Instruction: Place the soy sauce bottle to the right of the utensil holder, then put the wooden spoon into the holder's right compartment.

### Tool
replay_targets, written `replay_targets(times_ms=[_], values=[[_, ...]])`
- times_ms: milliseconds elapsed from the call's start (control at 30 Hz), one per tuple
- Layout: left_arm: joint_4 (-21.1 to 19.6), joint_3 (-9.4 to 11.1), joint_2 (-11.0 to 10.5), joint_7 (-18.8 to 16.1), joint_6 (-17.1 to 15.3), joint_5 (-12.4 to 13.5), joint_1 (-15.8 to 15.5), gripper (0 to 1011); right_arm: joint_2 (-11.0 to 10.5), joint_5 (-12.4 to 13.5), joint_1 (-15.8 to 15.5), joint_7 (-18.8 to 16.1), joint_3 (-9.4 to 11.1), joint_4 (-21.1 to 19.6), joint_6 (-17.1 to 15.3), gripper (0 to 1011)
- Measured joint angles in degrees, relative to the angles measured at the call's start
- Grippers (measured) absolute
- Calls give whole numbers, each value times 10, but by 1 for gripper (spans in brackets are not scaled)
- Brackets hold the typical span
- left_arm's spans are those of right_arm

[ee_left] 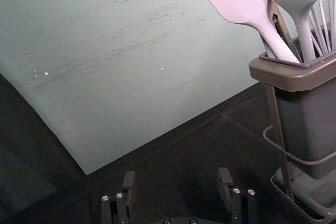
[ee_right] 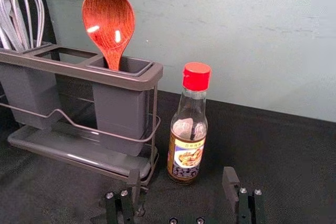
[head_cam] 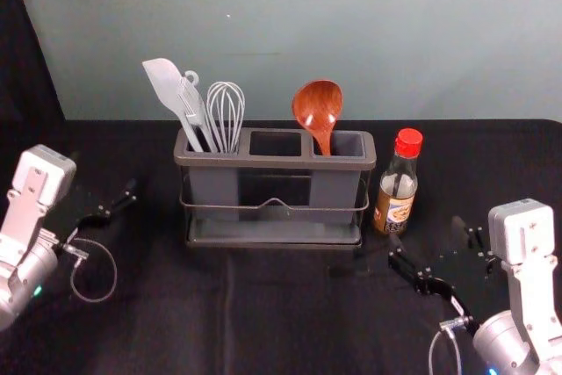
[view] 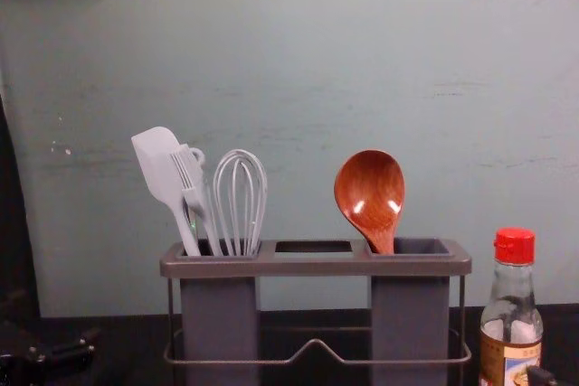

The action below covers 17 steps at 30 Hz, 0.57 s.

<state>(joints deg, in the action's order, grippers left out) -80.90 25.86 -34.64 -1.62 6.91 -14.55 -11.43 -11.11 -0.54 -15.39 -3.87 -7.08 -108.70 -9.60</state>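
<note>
The soy sauce bottle (head_cam: pixel 397 183) stands upright just right of the utensil holder (head_cam: pixel 274 162). In the holder's right compartment leans the wooden spoon (head_cam: pixel 317 110), bowl up; in the right wrist view the spoon (ee_right: pixel 109 24) has its handle's lower part hidden inside. My right gripper (head_cam: pixel 428 234) is open in front of the bottle and slightly right, its fingers apart and empty; the right wrist view has the gripper (ee_right: pixel 181 177) nearer than the bottle (ee_right: pixel 187 135). Off to the holder's left, my left gripper (head_cam: pixel 104 176) is idle, and the left wrist view has this gripper (ee_left: pixel 177 178) open and empty.
A grey spatula (view: pixel 161 164), a brush (view: pixel 192 185) and a whisk (view: pixel 240 201) stand in the holder's left compartment. The holder's wire rail (view: pixel 315 347) runs across its front. Behind the black-covered table (head_cam: pixel 263 322) rises a pale wall (head_cam: pixel 421 41).
</note>
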Motion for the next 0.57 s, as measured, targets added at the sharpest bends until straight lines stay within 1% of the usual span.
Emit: replay_targets(times_ms=[567], values=[[0, 0, 0, 0, 0, 0, 0, 1011, 0, 0, 0, 0, 0, 0, 0, 1002]])
